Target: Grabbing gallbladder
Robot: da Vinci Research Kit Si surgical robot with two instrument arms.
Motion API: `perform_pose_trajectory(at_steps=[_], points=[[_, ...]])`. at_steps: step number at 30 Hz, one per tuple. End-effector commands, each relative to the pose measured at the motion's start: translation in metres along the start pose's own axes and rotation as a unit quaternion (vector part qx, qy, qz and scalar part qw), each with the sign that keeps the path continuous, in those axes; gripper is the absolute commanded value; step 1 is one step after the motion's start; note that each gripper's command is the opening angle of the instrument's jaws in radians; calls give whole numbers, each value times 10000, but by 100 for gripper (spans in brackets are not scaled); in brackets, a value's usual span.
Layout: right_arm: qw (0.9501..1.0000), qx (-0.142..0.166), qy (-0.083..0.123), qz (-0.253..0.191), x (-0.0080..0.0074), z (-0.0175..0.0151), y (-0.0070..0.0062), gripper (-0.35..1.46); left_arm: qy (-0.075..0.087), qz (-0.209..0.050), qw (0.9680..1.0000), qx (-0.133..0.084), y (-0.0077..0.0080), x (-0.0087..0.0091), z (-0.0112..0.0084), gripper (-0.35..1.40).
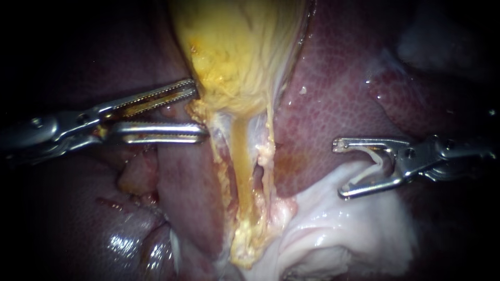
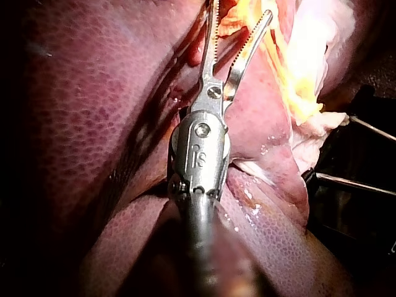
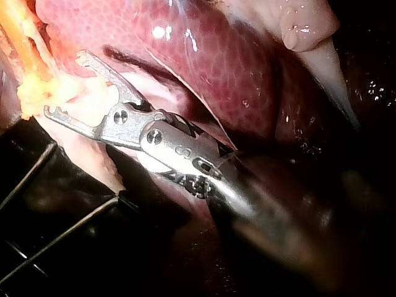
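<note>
Over on the left side, my left instrument (image 1: 200, 110) comes in level across the dark liver, and its jaws are spread wide, toothed faces showing, a clear gap between them. The upper jaw's tip sits right at the left edge of the gallbladder (image 1: 239, 52); the lower jaw's tip reaches the pale, frayed tissue just under the gallbladder's narrow end. Nothing is pinched. The left wrist view agrees: the left instrument (image 2: 240, 10) stands parted, with yellow tissue just ahead of and between the tips.

Centre now: the gallbladder hangs from the top middle of the endoscope view, yellow and stringy, tapering downward. From its narrow end a yellow tube (image 1: 239, 156) runs straight down, ragged strands on either side.

Moving right, the mottled red liver (image 1: 333, 88) lies broad and wet beside the gallbladder.

Further right, my right instrument (image 1: 341, 169) comes in from the right edge, jaws gaping, holding an open white clip, well apart from the gallbladder. Its lower jaw lies against the white tissue (image 1: 354, 224). In the right wrist view, the right instrument (image 3: 65, 84) shows the same spread, white tissue (image 3: 93, 102) beyond the jaws.
</note>
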Motion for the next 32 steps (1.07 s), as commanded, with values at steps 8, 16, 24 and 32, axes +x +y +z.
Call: perform_pose_trajectory(at_steps=[8,16,24,32], points=[[10000,1,1,0,0,0,0,60,308,-2,9995,42,-1,4,-8,-35],[10000,1,1,0,0,0,0,60,472,5,9989,38,-7,1,-10,-35],[10000,2,2,0,0,0,0,60,489,6,9988,9,-7,0,-11,-35],[10000,-2,4,1,1,1,0,60,490,3,9988,11,-6,-1,-11,-35]])
